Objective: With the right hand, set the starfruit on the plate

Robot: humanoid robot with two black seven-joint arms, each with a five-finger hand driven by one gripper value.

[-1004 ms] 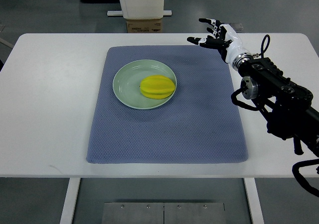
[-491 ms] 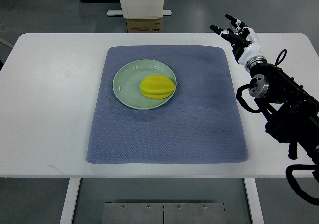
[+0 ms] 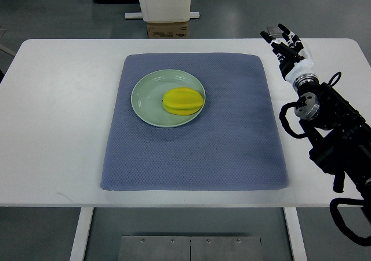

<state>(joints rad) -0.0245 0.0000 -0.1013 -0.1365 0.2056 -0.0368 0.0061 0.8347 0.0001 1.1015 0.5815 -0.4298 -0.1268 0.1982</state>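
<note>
Since the fingers (image 3: pixel 282 40) are straight, slightly apart and clasp nothing, the right hand (image 3: pixel 291 55) appears done with its load. It hangs over the far right corner of the table (image 3: pixel 58 127), just off the blue mat (image 3: pixel 191 156) and well apart from the plate (image 3: pixel 145 95). The starfruit (image 3: pixel 183 101) lies on the plate's right half, its right end at the rim, which suits a placement from the right arm's side. Its long axis runs left to right across the picture, ridges lengthwise.
</note>
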